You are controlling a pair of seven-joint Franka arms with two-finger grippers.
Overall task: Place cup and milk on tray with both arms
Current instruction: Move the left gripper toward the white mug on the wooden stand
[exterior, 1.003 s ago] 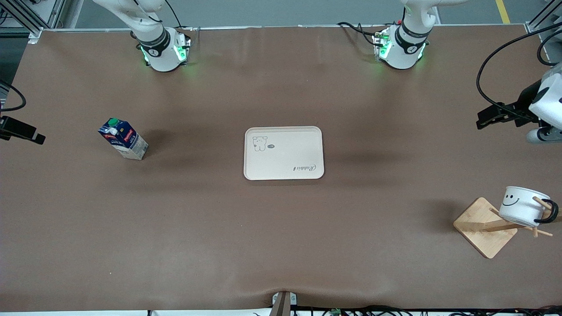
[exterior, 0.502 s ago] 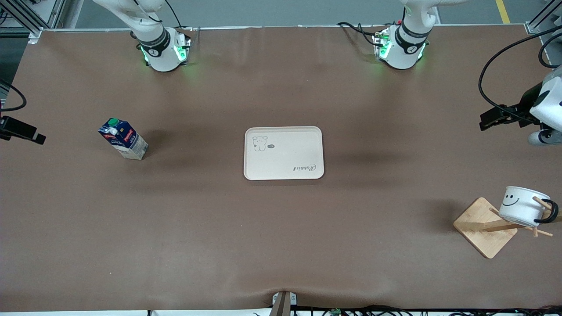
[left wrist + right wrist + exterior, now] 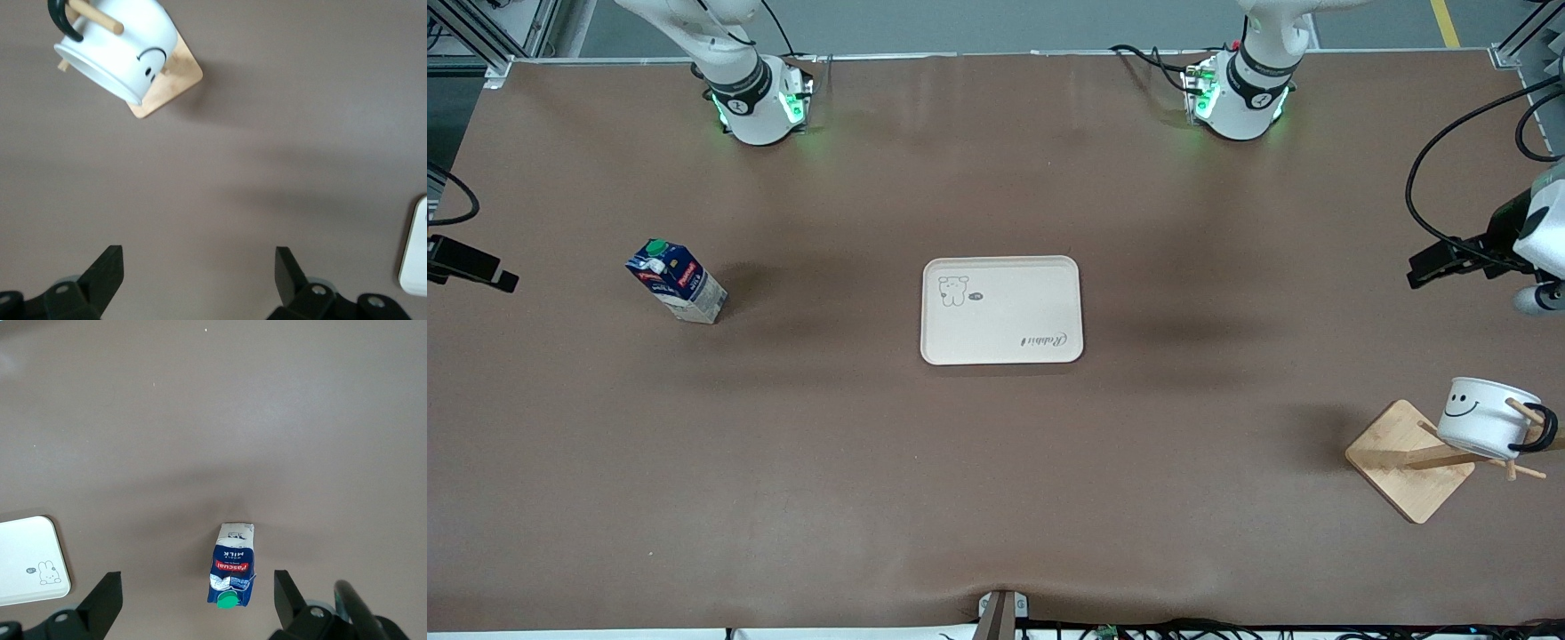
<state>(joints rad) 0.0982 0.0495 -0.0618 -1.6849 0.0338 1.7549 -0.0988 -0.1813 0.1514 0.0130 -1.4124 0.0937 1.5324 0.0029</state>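
The cream tray (image 3: 1001, 310) lies flat mid-table. The milk (image 3: 676, 282) stands on the table toward the right arm's end. It also shows in the right wrist view (image 3: 232, 573), well below my open, empty right gripper (image 3: 198, 597). In the front view the right gripper (image 3: 489, 271) hovers at the table's edge. The cup (image 3: 1485, 418) hangs tilted by its handle on a wooden peg. In the left wrist view the cup (image 3: 117, 50) is well apart from my open, empty left gripper (image 3: 199, 273). In the front view the left gripper (image 3: 1427, 267) hovers over bare table at the left arm's end.
The peg rack's square wooden base (image 3: 1409, 460) sits under the cup near the table's corner at the left arm's end. A corner of the tray shows in each wrist view (image 3: 417, 257) (image 3: 30, 567). Black cables loop beside the left arm's wrist.
My left gripper has drifted toward the table's end and closer to the cup's rack. The right arm, milk, cup and tray have not moved.
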